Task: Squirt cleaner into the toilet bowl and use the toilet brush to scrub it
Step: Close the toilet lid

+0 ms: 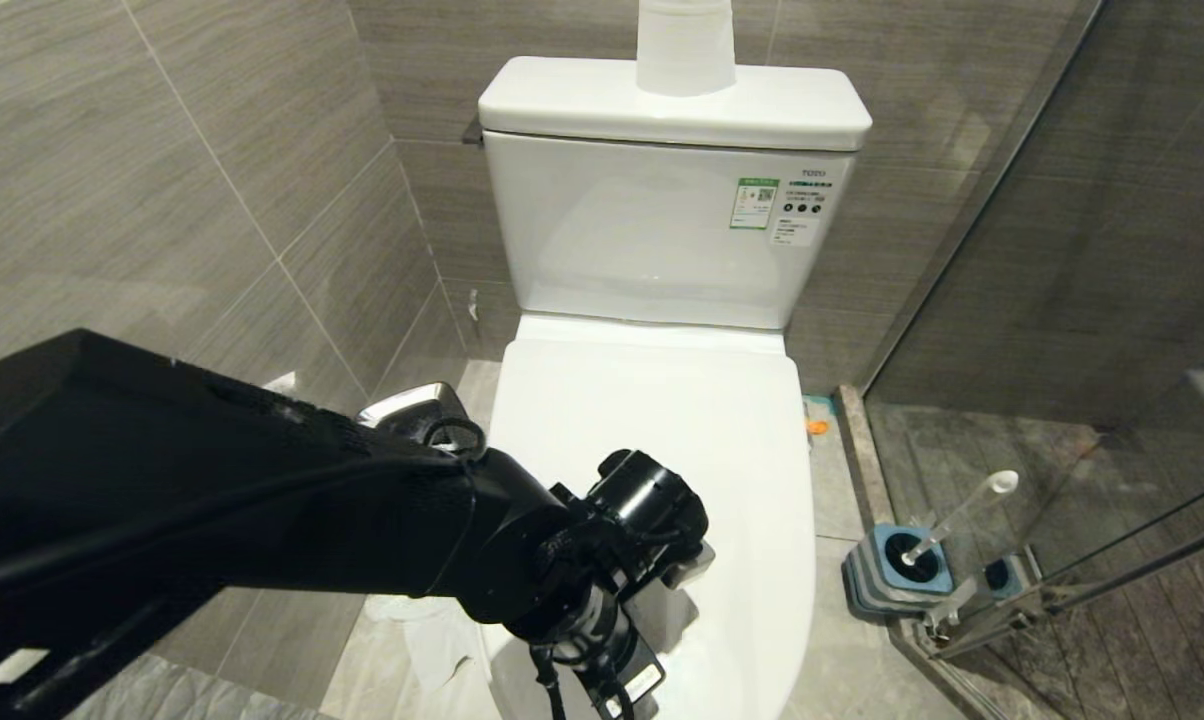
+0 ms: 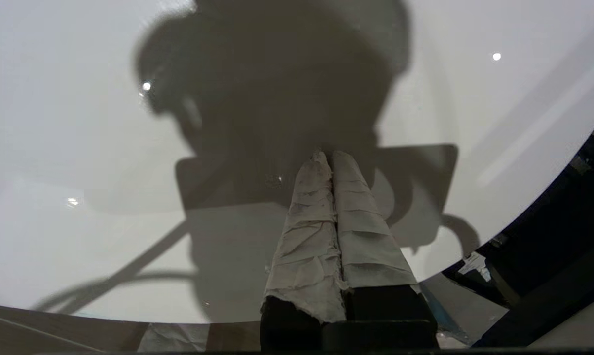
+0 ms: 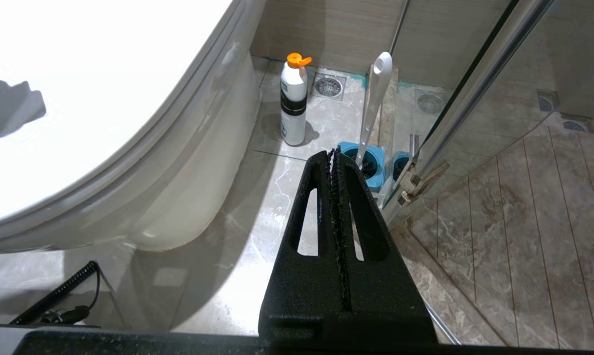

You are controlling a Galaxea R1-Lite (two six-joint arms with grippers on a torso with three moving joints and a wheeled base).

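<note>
The toilet bowl (image 3: 178, 197) is closed: its white lid (image 1: 662, 420) is down, so the inside is hidden. My left arm (image 1: 522, 540) reaches over the lid's front. Its gripper (image 2: 330, 155) is shut and holds nothing, the white-wrapped fingertips pointing at the glossy lid (image 2: 80, 148). The toilet brush (image 1: 962, 515) stands in its blue-and-grey holder (image 1: 897, 570) on the floor to the right of the toilet. My right gripper (image 3: 332, 155) is shut and empty, held above lid height in front of the toilet's right side, well short of the brush holder (image 3: 371, 165). A white cleaner bottle (image 3: 293, 103) with an orange cap stands beyond it.
The glass shower door (image 1: 1062, 300) runs close behind the brush holder. A steel waste bin (image 1: 422, 405) and crumpled paper (image 1: 432, 630) sit on the floor left of the toilet. A paper roll (image 1: 684, 45) rests on the tank (image 1: 662, 230). A floor drain (image 3: 329, 86) lies past the bottle.
</note>
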